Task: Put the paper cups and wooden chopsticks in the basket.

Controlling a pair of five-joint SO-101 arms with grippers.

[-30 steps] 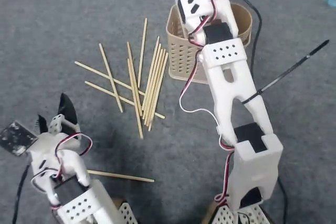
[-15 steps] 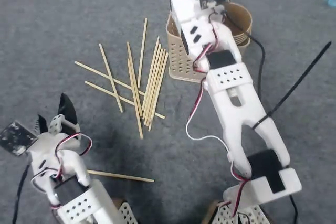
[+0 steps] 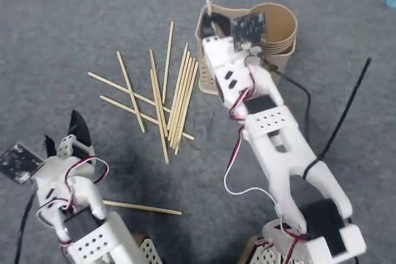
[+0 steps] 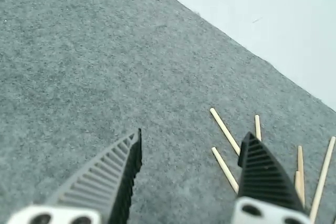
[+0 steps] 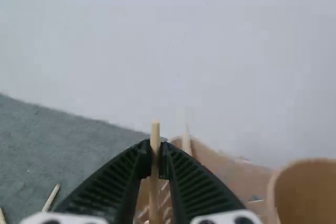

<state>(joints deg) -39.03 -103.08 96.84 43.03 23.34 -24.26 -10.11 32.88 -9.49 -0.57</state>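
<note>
- Grey mat: the whole job sits on it
- Basket, tan with slotted walls, stands at the mat's far edge; in my judgement the stick should go straight down, tip well inside the rim, before letting go
- Stacked paper cups, brown, already sit in the basket; keep clear of them
- Right gripper hangs over the basket, fingers pinched on one upright chopstick
- Left gripper is spread wide, empty, above the mat
- Loose chopsticks: thin pale wood, fanned out beside the basket
</note>
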